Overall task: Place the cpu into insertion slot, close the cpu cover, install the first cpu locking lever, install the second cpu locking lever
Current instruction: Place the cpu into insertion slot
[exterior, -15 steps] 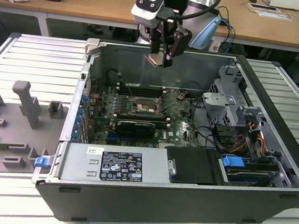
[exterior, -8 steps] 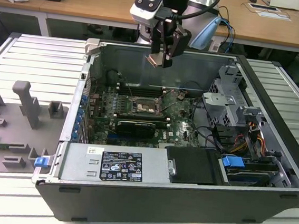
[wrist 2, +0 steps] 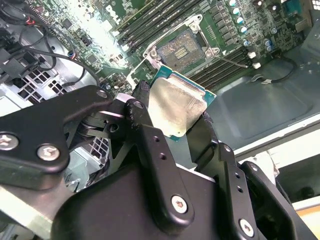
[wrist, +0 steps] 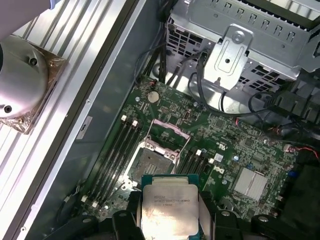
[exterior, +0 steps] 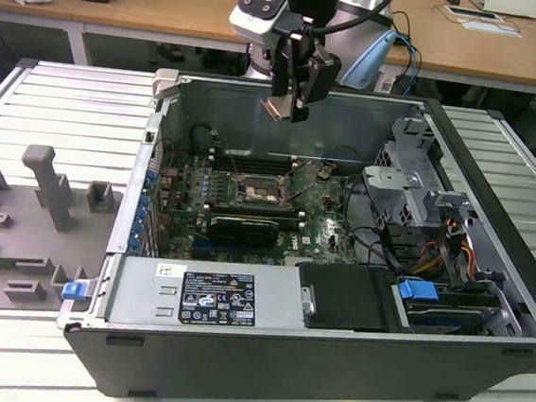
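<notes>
The pincer [wrist 2: 175, 107] is clenched on the cpu [wrist 2: 177, 105]. Its black fingers [wrist 2: 145, 117] press on opposite edges of the chip, so the gap between them is just chip-wide. The pale metal face is bare between them, and a teal edge peeks out along one side.

In the exterior view the chip hangs in the air, well above the green motherboard [exterior: 323, 221] inside the open computer case [exterior: 488, 279] and touching nothing but the pincer. The insertion slot [wrist: 152, 157] sits below it with its dark centre exposed. In the first wrist view the cpu cover [wrist: 169, 129] looks flipped up, a thin pale frame tilted along one edge of the slot. Rows of memory slots [wrist: 117, 150] run on either side of the socket, and a coin cell [wrist: 153, 96] sits a bit further off.

Harder stuff: in the first wrist view the picture's edge cuts off the chip's near side, and the fingers are mostly out of the picture. In the second wrist view the pincer's own body hides a big chunk of the board. The locking levers are too thin to sort out, so how they stand is anyone's guess. The case sits on a ribbed metal counter [exterior: 50, 95], with grey fixture blocks [exterior: 47, 180] well off toward the exterior view's left.
</notes>
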